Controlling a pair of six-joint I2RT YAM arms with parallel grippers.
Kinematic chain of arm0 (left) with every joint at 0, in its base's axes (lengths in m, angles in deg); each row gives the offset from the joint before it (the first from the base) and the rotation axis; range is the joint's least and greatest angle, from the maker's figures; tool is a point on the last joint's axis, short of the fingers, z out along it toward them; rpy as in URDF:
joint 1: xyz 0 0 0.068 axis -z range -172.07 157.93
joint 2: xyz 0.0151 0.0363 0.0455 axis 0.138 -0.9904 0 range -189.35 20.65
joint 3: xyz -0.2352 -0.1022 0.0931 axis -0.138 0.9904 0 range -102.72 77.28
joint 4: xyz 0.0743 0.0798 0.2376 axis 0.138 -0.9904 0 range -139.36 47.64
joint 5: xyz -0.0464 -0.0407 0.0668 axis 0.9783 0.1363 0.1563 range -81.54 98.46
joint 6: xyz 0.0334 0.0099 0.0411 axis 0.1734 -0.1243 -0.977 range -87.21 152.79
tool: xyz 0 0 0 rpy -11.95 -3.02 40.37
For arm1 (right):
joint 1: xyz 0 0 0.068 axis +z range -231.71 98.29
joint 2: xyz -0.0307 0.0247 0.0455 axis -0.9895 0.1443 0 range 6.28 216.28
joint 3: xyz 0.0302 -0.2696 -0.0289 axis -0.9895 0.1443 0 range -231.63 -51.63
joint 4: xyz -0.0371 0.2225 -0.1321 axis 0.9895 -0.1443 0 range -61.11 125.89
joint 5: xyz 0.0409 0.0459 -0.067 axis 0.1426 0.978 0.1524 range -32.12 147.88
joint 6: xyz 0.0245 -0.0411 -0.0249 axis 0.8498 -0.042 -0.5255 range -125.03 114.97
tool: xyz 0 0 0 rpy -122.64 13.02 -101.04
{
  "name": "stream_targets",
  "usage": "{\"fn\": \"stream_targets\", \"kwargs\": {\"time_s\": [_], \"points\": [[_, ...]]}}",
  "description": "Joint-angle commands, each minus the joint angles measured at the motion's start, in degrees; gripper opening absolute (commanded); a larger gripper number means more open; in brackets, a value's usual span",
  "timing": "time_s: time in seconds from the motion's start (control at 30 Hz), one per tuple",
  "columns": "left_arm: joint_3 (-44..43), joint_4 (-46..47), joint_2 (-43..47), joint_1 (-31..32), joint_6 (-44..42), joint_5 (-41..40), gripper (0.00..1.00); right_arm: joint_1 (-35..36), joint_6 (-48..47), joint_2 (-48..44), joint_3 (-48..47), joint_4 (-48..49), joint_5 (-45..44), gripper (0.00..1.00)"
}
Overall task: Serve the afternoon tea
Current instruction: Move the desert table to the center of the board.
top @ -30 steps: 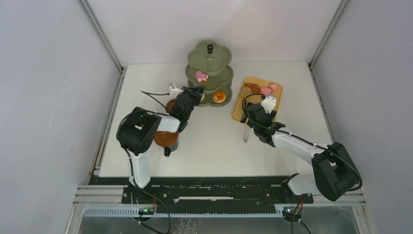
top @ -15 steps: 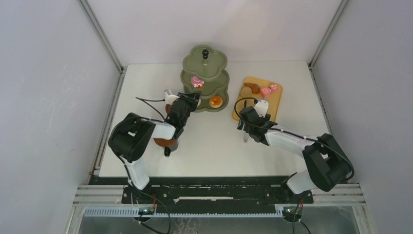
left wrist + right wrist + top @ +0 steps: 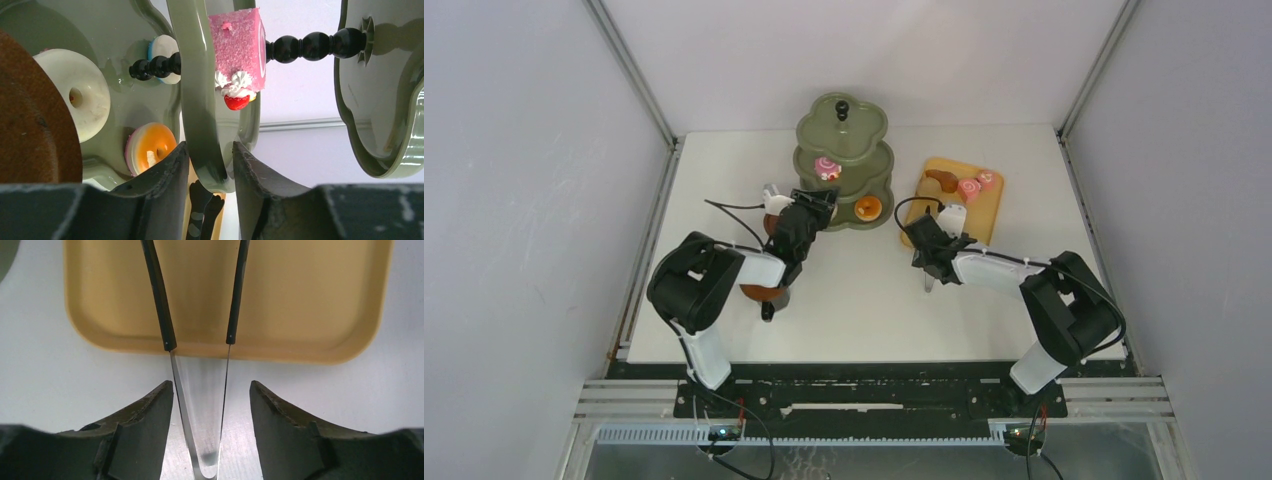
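From above, the olive three-tier stand (image 3: 842, 140) sits at the far side of the white table (image 3: 864, 300), grey walls close round. Left wrist: the left gripper (image 3: 208, 150) pinches the stand's middle rim near a pink swirl cake (image 3: 237, 45); a brown shape (image 3: 30, 130) is cropped. Right wrist: the right gripper (image 3: 211, 390) gapes, untouching, astride black tongs (image 3: 161, 315) whose handles lie on the yellow tray (image 3: 300, 300)

The overhead camera is looking down from above the near edge of the table (image 3: 864, 300), taking in everything, with the stand (image 3: 842, 160) at the far middle. The left wrist camera is sitting right against the stand, peering sideways between its tiers; both views are sharing its pink cake (image 3: 826, 167). The right wrist camera is hovering low, right of the stand, facing down at the tongs (image 3: 159, 300) and the tray (image 3: 300, 300) edge, which the overhead view is also showing.
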Motion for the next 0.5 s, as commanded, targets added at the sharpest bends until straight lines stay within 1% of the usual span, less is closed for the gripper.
{"fn": "stream_targets", "kwargs": {"time_s": [0.0,0.07,0.27,0.37,0.47], "points": [[0.4,2.2,2.1,0.5,-1.8,0.1,0.44,0.1,1.3,0.7,-1.9,-0.2,-1.7,0.62],[0.7,2.2,2.3,0.5,-1.8,0.2,0.48,0.1,1.3,1.1,-2.0,-0.1,-1.4,0.57],[1.6,2.2,3.2,0.4,-2.4,0.1,0.56,0.6,1.6,2.0,-2.6,-0.9,-1.6,0.55],[1.8,1.7,4.2,0.4,-3.1,0.0,0.61,1.2,1.4,1.0,-2.6,-1.3,-2.5,0.54],[1.8,0.7,5.3,0.5,-4.1,0.2,0.63,1.7,1.0,-0.7,-2.6,-1.8,-2.6,0.53]]}}
